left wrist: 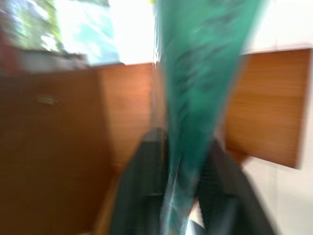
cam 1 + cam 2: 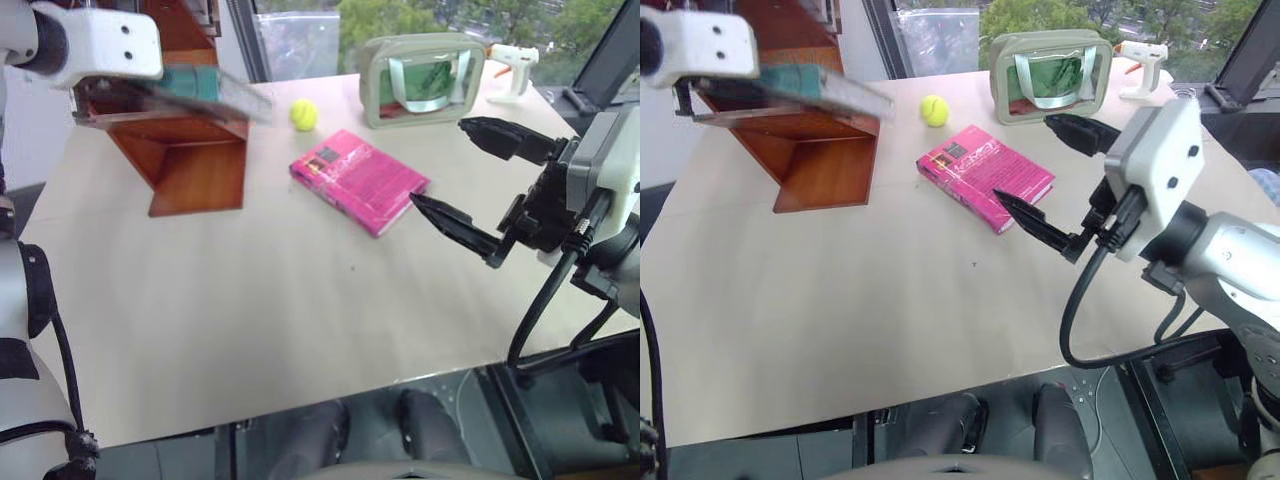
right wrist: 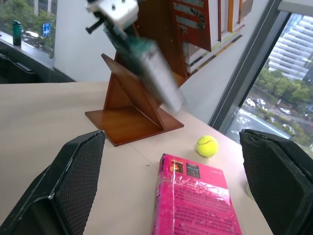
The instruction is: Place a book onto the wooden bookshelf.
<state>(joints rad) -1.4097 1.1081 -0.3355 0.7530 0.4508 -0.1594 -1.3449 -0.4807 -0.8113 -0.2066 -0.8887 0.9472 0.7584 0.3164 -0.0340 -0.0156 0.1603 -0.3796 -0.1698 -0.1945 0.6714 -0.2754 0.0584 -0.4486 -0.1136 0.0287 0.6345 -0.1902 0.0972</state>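
A pale table (image 2: 250,300) holds the wooden bookshelf (image 2: 190,165) at its far left corner. Above the shelf, the left gripper (image 1: 183,186) pinches one edge of the teal-green book (image 1: 200,83), which slants downward. The book looks thin, stiff and glossy, so likely slippery; gripping near the spine seems safest. The right gripper (image 2: 470,180) hovers wide open beside a magenta-pink book (image 2: 360,180) and a tennis ball (image 2: 303,114).

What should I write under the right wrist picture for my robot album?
Left claw carries the teal-green book to the wooden bookshelf; pink book and tennis ball wait on the table.
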